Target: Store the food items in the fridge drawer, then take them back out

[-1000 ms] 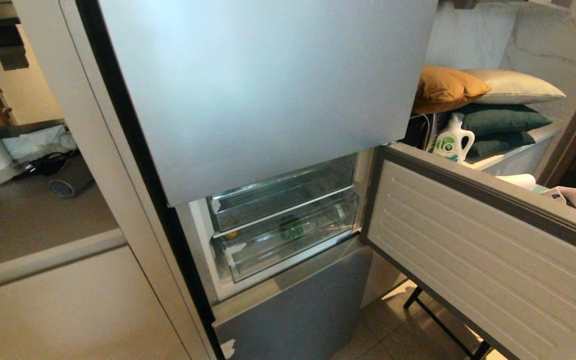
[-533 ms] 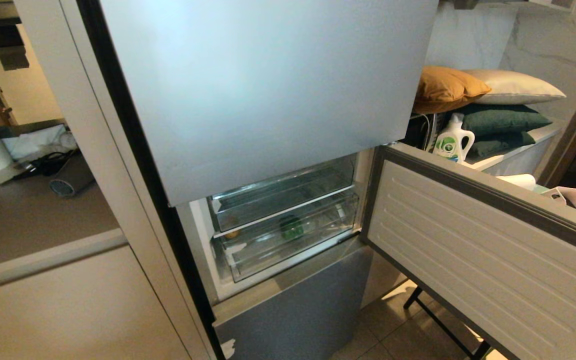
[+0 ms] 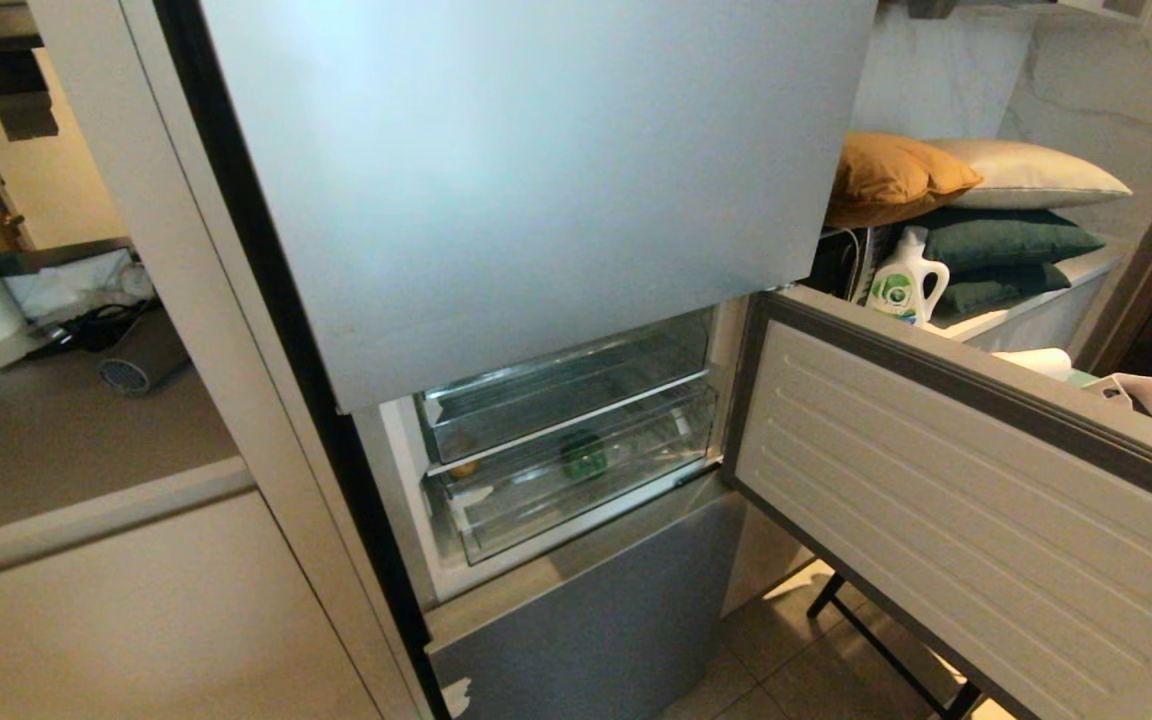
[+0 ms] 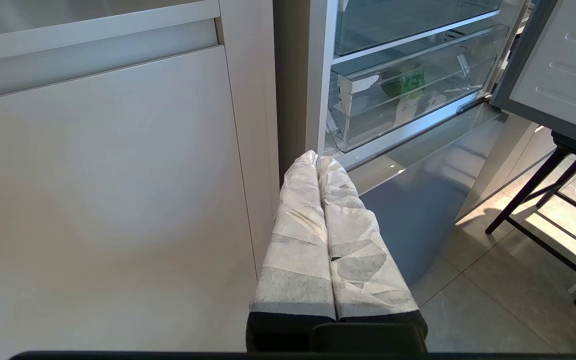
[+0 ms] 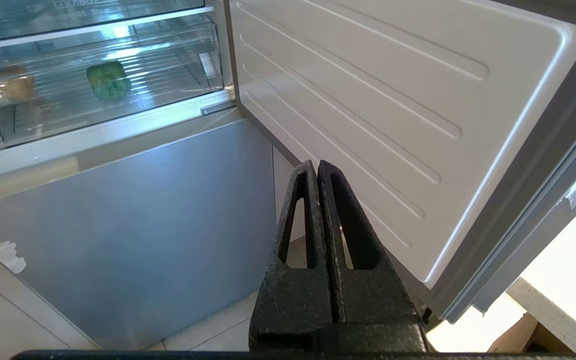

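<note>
Behind the swung-open middle fridge door [image 3: 946, 480], the clear fridge drawer [image 3: 576, 480] sits pushed in, beneath a second clear bin. Set against the earlier head views, nothing differs: drawer, door and contents lie as they did, and neither arm enters that view.

Inside the drawer the green bell pepper [image 5: 108, 80] rests on the ribbed floor near the middle. The brown potato [image 5: 14, 86] lies well apart from it, toward the drawer's left end. Both are seen through the transparent front.

The left gripper [image 4: 318, 160] hangs low in front of the beige cabinet door [image 4: 103, 165], just beside the fridge's edge. Its white-wrapped fingers [image 4: 298, 235] are pressed together with nothing between them. It touches nothing.

The right gripper [image 5: 315, 167] hangs before the silver-grey lower panel [image 5: 133, 220], under the open door. Its black jaws are likewise together, empty and clear of every surface.

Limits of observation: in the head view the potato [image 3: 464, 467] shows only as a small dim spot and the pepper [image 3: 584, 455] as a dark green blur behind plastic. From the left wrist view the pepper [image 4: 404, 82] is visible, but the potato cannot be made out. The tall upper door [image 3: 536, 180] hides the fridge's upper interior. The open door is cut off at the frame's right edge, and a black stand [image 3: 876, 640] beneath it is only partly seen.
</note>
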